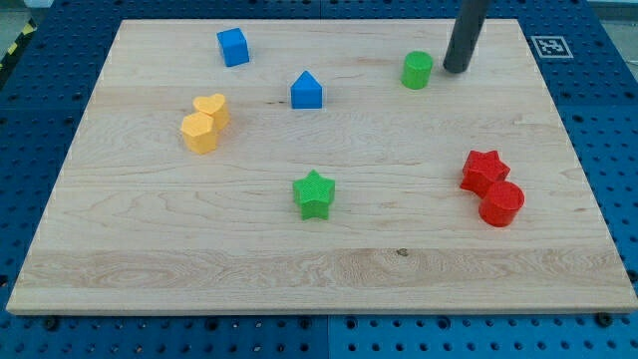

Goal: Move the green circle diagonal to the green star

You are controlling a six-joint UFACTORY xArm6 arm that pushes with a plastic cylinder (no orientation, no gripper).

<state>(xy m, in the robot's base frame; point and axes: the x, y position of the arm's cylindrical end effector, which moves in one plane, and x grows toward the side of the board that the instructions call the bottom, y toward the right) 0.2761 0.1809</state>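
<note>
The wooden board (329, 269) carries eight blocks. A blue cube (232, 47) sits near its top edge, left of centre, with a blue house-shaped block (306, 91) beside it toward the middle. Two yellow blocks (204, 123) touch near the left edge. The green circle (417, 70) stands near the top edge, right of centre, the green star (315, 193) mid-board. A red star (483, 171) and red cylinder (501, 203) touch near the right edge.
</note>
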